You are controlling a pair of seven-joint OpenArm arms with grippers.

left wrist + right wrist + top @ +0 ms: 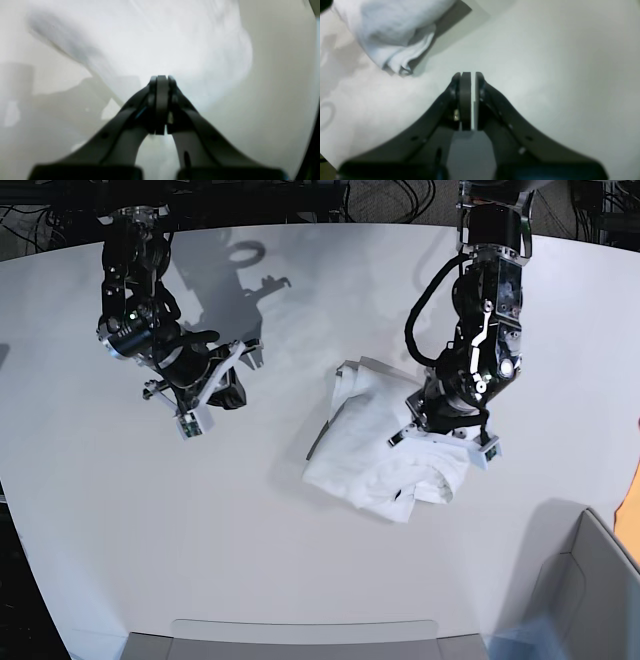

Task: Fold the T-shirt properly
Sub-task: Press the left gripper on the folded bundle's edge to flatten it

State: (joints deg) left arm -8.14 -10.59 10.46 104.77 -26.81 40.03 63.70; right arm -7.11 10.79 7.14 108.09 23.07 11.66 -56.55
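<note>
T-shirt: white, thin, bunched into a rumpled heap a little right of the middle of the white tabletop in the base view. No flat panel, no straight crease, no squared outline; layers overlapping at random, with a loose flap hanging toward the near edge. Hemmed edge and stacked folds visible at the upper left of the right wrist view, apart from that arm.

Left gripper: held above the far right part of the heap, jaws pressed together. From its own wrist view, fingertips closed against pale blurred cloth; whether a pinch of fabric sits between them, impossible to tell through the blur.

Right gripper: nearly closed, only a thin slit between the pads, nothing in it. Poised over bare tabletop, well apart from the garment, on the left of the base view.

Progress, judged from the lay of the cloth: barely begun, or at best a loose gathering. Nothing resembling a proper fold so far. Left to do, most likely: spreading the garment flat, smoothing it, turning the sleeves in, then folding the body over into a neat rectangle.

Grey bin at the near right corner, clear of the work.
</note>
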